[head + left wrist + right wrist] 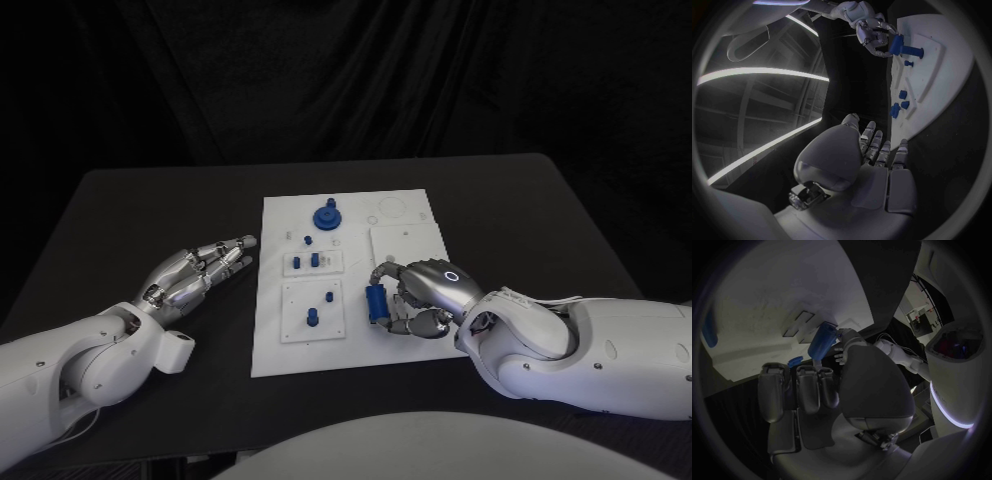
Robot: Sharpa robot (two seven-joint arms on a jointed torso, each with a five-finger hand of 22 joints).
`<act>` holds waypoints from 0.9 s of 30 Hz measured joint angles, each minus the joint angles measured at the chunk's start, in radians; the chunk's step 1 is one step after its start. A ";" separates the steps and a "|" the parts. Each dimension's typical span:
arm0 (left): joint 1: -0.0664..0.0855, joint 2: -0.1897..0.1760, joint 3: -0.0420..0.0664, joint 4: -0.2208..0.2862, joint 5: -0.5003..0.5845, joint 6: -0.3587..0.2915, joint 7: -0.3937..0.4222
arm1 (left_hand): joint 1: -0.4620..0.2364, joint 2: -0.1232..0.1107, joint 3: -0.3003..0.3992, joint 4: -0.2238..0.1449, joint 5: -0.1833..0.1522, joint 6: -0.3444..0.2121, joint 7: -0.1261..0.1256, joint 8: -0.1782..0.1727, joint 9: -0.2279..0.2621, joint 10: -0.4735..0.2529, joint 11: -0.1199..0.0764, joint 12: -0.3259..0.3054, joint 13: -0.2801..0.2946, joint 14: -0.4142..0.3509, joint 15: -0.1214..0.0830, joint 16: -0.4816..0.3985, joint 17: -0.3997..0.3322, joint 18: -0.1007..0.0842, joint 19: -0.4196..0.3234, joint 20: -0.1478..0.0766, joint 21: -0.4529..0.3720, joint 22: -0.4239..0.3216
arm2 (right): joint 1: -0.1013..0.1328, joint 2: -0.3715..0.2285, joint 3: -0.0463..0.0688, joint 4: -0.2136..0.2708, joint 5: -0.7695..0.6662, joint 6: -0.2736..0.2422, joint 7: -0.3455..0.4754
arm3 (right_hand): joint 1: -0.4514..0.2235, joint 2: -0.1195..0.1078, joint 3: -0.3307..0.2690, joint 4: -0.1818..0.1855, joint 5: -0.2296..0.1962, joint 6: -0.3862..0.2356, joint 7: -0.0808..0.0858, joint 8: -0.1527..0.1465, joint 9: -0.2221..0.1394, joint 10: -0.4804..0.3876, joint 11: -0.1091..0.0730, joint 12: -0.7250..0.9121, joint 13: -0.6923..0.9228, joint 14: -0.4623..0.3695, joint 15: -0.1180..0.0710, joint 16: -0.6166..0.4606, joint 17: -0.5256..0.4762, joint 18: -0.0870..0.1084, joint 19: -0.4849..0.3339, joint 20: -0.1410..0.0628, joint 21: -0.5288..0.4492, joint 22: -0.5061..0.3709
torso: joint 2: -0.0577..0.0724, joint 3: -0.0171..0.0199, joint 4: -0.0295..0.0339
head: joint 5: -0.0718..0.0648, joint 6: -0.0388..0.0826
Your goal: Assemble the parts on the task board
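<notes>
Head camera looks down; both wrist cameras share the task board (346, 290).

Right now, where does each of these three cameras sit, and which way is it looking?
Head view: from the robot's head, down at the black table and white task board; both white arms show, left hand beside the board, right hand on it.
Left wrist view: behind the left hand, facing across to the board.
Right wrist view: behind the right hand, facing the board close up.
Shared: all show the blue cylindrical part the right hand holds.
</notes>
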State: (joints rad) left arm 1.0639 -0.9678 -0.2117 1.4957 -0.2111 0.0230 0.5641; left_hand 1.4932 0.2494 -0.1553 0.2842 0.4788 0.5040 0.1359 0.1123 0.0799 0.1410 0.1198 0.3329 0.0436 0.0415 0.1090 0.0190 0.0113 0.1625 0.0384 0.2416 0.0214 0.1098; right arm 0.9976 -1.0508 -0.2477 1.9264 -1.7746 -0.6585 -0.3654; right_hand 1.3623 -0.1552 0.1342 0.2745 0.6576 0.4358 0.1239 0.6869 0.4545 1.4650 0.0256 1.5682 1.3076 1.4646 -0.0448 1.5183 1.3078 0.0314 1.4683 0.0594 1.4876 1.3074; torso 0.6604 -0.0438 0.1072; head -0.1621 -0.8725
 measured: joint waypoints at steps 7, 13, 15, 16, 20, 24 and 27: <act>-0.001 -0.002 0.000 0.000 0.000 0.001 0.000 | 0.000 0.000 0.000 0.000 0.000 0.000 0.000 0.000 0.000 0.000 0.000 0.000 0.000 0.000 0.000 0.000 0.001 0.000 0.000 0.000 0.000 0.001 | 0.000 -0.013 0.000 0.020 0.003 -0.031 0.009 | -0.005 -0.003 0.004 -0.004 0.013 0.000 0.000 -0.008 -0.034 0.003 0.010 0.000 0.000 0.000 0.007 0.000 0.000 0.000 0.000 0.007 0.006 0.000 | 0.000 0.0001 -0.0002 | 0.005 0.000; -0.002 -0.002 0.000 0.000 0.000 0.002 -0.001 | 0.000 0.000 0.000 0.000 0.000 0.000 0.000 0.000 0.000 0.000 0.000 0.000 0.000 0.000 0.000 0.000 0.001 0.000 0.000 0.000 0.000 0.001 | 0.000 -0.019 0.000 0.029 0.026 -0.043 0.014 | -0.010 -0.008 0.029 0.015 0.013 0.000 0.000 -0.018 -0.050 0.000 0.014 0.000 0.000 0.003 0.010 0.000 0.000 0.000 -0.003 0.010 0.006 0.000 | 0.001 0.0001 -0.0003 | 0.005 0.000; -0.002 -0.002 0.000 0.000 0.000 0.002 -0.001 | 0.000 0.000 0.000 0.000 0.000 0.000 0.000 0.000 0.000 0.000 0.000 0.000 0.000 0.000 0.000 0.000 0.001 0.000 0.000 0.000 0.000 0.001 | 0.000 -0.020 0.000 0.031 0.039 -0.045 0.015 | -0.010 -0.008 0.031 0.016 0.013 0.000 0.000 -0.019 -0.053 0.000 0.014 0.000 0.000 0.003 0.010 0.000 0.000 0.000 -0.003 0.010 0.006 0.000 | 0.001 0.0001 -0.0002 | 0.004 0.000; -0.002 -0.002 0.000 0.001 0.000 0.002 -0.001 | 0.000 0.000 0.000 0.000 0.000 0.000 0.000 0.000 0.000 0.000 0.000 0.000 0.000 0.000 0.000 0.000 0.001 0.000 0.000 0.000 0.000 0.001 | 0.000 -0.020 0.000 0.032 0.048 -0.045 0.015 | -0.010 -0.008 0.031 0.016 0.013 0.006 0.006 -0.021 -0.058 0.000 0.014 0.000 0.000 0.001 0.012 0.000 0.000 0.000 -0.003 0.010 0.006 0.000 | 0.001 0.0001 -0.0002 | 0.004 0.000; -0.003 -0.003 0.000 0.001 0.000 0.003 -0.001 | 0.000 0.000 0.000 0.000 0.000 0.000 0.000 0.000 0.000 0.000 0.000 0.000 0.000 0.000 0.000 0.000 0.001 0.000 0.000 0.000 0.000 0.002 | 0.000 -0.021 0.000 0.032 0.076 -0.045 0.015 | -0.024 -0.009 0.031 0.016 -0.004 0.050 0.051 -0.032 -0.072 0.000 0.014 0.000 0.000 0.000 0.014 0.000 0.000 0.000 -0.002 0.016 0.006 0.000 | 0.001 0.0001 -0.0002 | 0.005 0.000; -0.003 -0.003 0.000 0.001 0.000 0.003 -0.002 | 0.000 0.000 0.000 0.000 0.000 0.000 0.000 0.000 0.000 0.000 0.000 0.000 0.000 0.003 0.003 0.000 0.001 0.000 0.000 0.000 0.000 0.002 | 0.000 -0.020 0.000 0.026 0.097 -0.042 0.014 | -0.024 -0.009 0.030 0.017 -0.009 0.054 0.054 -0.037 -0.081 0.003 0.018 0.000 0.000 0.000 0.014 0.000 0.000 0.000 -0.003 0.018 0.006 0.000 | 0.001 0.0000 -0.0002 | 0.006 0.000; -0.003 -0.003 0.000 0.002 0.000 0.003 -0.002 | 0.000 0.000 0.000 0.000 0.000 0.000 0.000 0.000 0.000 0.000 0.000 0.000 0.000 0.004 0.004 0.000 0.001 0.000 0.000 0.000 0.000 0.002 | 0.000 -0.019 0.000 0.022 0.109 -0.037 0.012 | -0.024 -0.009 0.032 0.015 -0.016 0.054 0.054 -0.038 -0.087 0.003 0.017 0.000 0.000 0.000 0.014 0.000 0.000 0.000 -0.003 0.018 0.002 0.000 | 0.000 0.0000 -0.0001 | 0.008 0.000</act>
State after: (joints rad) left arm 1.0610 -0.9710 -0.2117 1.4973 -0.2111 0.0265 0.5621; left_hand 1.4932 0.2494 -0.1553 0.2841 0.4788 0.5040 0.1359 0.1122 0.0800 0.1410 0.1198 0.3327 0.0435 0.0453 0.1128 0.0190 0.0120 0.1624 0.0383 0.2415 0.0214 0.1119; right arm 0.9975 -1.0693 -0.2477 1.9480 -1.6657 -0.6951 -0.3531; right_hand 1.3379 -0.1641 0.1658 0.2899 0.6420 0.4900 0.1781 0.6485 0.3679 1.4683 0.0431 1.5682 1.3075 1.4643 -0.0313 1.5183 1.3076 0.0314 1.4652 0.0770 1.4895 1.3077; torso 0.6608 -0.0438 0.1071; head -0.1545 -0.8725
